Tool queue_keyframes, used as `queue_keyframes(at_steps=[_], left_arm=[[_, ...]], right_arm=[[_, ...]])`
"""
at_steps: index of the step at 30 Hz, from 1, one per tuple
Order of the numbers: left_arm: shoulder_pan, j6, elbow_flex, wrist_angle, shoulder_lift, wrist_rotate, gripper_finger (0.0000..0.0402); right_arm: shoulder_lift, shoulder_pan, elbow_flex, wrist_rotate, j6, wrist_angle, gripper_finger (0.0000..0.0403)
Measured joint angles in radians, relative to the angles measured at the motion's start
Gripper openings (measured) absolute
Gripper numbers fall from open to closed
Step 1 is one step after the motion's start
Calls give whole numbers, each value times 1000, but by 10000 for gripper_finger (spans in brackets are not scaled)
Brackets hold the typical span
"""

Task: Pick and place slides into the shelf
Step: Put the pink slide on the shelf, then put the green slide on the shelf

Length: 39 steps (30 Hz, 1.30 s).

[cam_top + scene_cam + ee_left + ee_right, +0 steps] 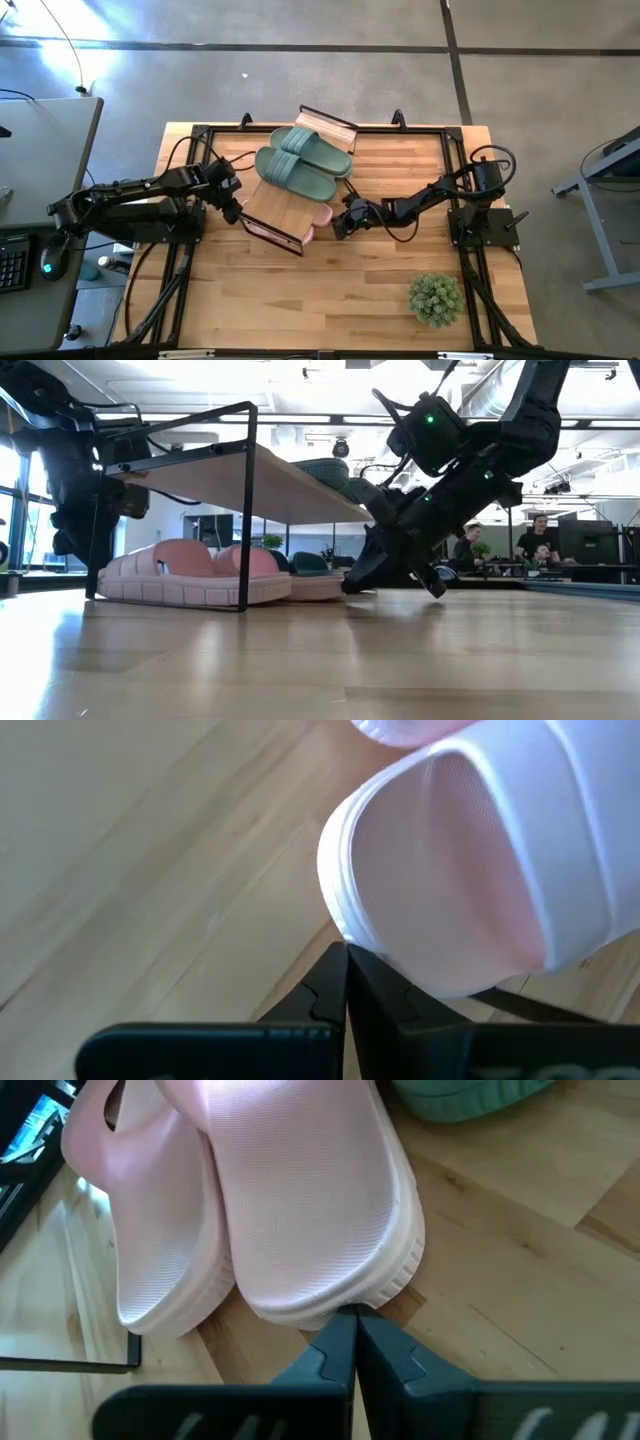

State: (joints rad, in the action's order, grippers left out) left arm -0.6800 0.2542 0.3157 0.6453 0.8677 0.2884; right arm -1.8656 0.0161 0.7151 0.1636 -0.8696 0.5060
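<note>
The shelf (283, 205) stands mid-table, slanted, with its plank top (250, 480) on a black wire frame. Two green slides (300, 165) lie on the plank's far end. A pair of pink slides (190, 575) rests sole-down on the table under the plank, side by side (160, 1230). My left gripper (232, 210) is shut at the shelf's left side, at one pink slide's end. My right gripper (345, 222) is shut at the shelf's right side, its tips at the other end of the pink slides. My left gripper meets the rounded end of a pink slide's sole (385, 952) with the tips of its shut fingers, slanting down from the table's left. The slide lies flat on the table. My right gripper has its shut fingertips against the rounded sole end of the nearer pink slide (335, 1308). It comes slanting down from the table's right. That slide also lies on the table, beside its mate.
A small green potted plant (435, 298) stands near the table's front right. Bare wood lies along the near edge. In the low view, people sit at desks (540, 545) in the room beyond the table.
</note>
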Motion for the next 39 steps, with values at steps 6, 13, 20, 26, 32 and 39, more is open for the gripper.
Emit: queue_keyframes(at_steps=[6,13,20,26,32,39], left_arm=[[0,-30,0,24,0,-22,1],[0,-20,-1,-9,0,-35,0],[0,-20,-1,-9,0,-33,0],[0,-43,0,29,-1,-12,0],[0,-40,0,50,-41,-7,0],[0,-11,0,136,-151,-36,0]], right_arm=[[1,14,2,46,22,39,0],[1,14,2,41,18,57,0],[-1,12,3,32,16,43,0],[-1,13,5,32,9,8,0],[9,25,5,50,-12,-26,0],[16,44,5,58,-11,-77,0]])
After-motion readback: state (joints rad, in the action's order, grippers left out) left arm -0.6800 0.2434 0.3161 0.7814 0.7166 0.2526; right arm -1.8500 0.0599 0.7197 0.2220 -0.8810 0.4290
